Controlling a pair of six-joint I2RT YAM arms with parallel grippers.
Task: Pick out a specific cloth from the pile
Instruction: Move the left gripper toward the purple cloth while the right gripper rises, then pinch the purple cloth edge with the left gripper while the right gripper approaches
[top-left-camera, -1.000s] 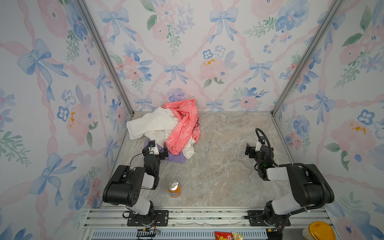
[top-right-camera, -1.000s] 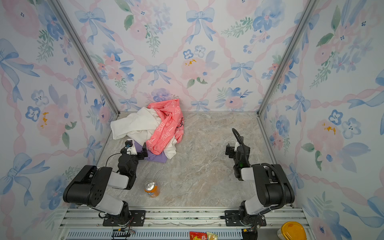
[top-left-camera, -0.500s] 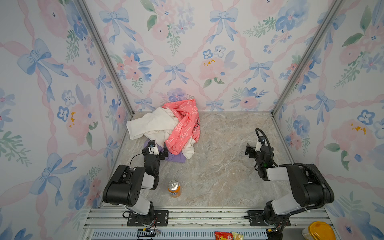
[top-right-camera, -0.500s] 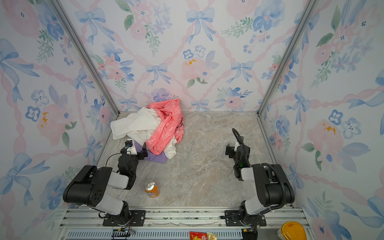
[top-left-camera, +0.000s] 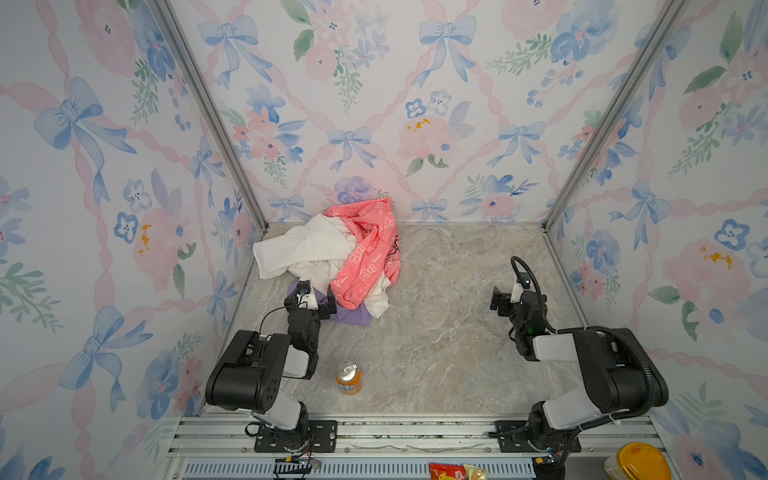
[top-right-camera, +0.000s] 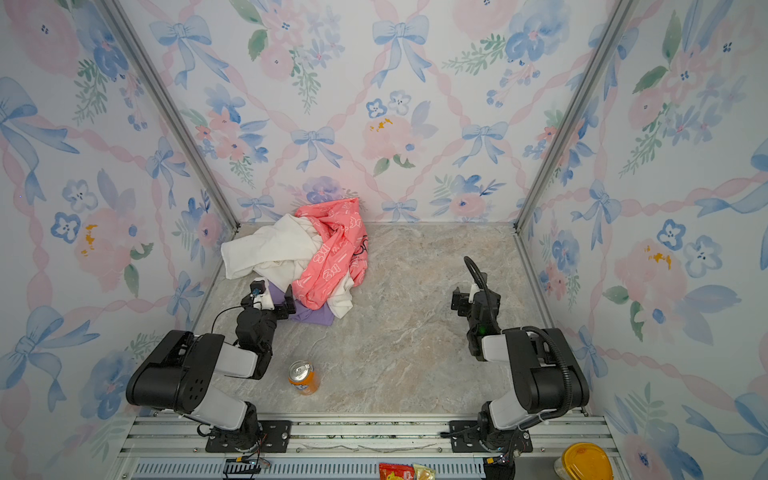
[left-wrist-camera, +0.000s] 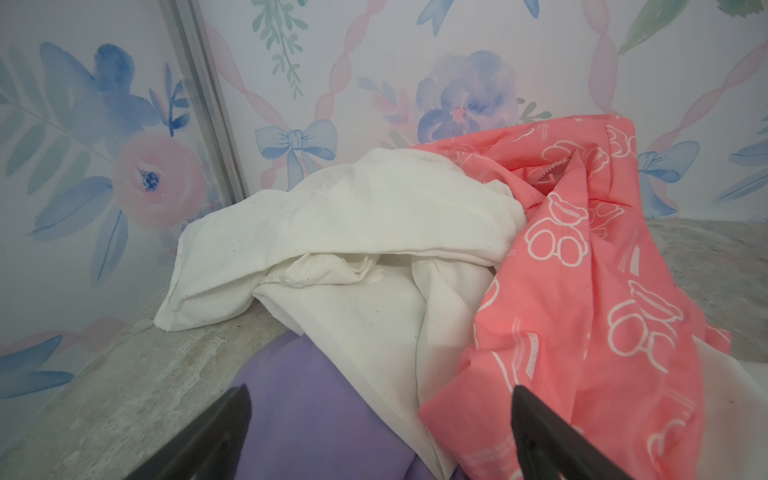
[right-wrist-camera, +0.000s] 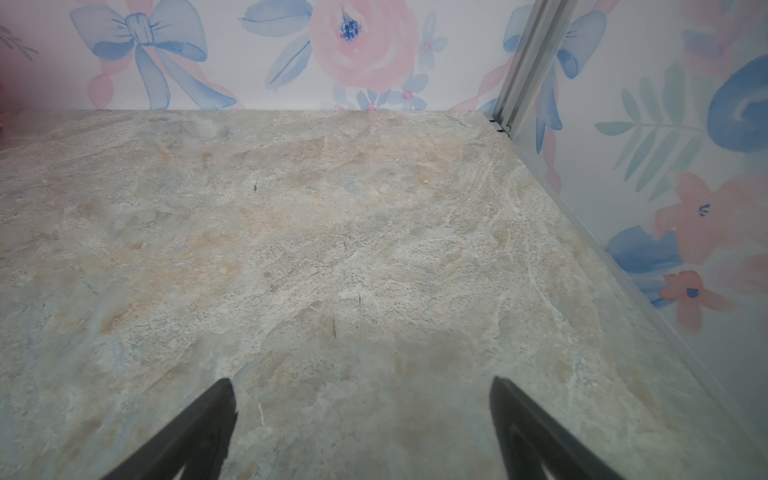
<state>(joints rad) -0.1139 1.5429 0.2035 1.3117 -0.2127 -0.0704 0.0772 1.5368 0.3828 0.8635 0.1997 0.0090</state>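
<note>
Left wrist view has the left gripper (left-wrist-camera: 380, 390) with its jaws spread wide and nothing between them, at the near edge of the pile (left-wrist-camera: 415, 291). Three cloths make up the pile: one white cloth (left-wrist-camera: 353, 216), one coral-pink cloth (left-wrist-camera: 582, 291) and one lavender cloth (left-wrist-camera: 299, 407). The lavender cloth lies at the bottom, on the table (top-left-camera: 436, 332), mostly under the white one, with a free corner sticking out toward the robot. One black finger (left-wrist-camera: 216, 432) is in front of it; whether it touches I cannot tell. Only the coral-pink cloth carries print: white outline teddy bears and slanted strips of lettering too small to read.

In both top views the pile sits in the far left corner. Right of the left arm stands one orange can (top-left-camera: 348, 377), upright, its label too blurred to read. At the front rail lie two snack packets (top-left-camera: 446, 471), one red, one yellowish, wording illegible. The right gripper (right-wrist-camera: 360, 380) is likewise wide apart and empty over bare table, well apart from the pile. At the far right front is one tub (top-left-camera: 640, 461) with a yellow lid.
</note>
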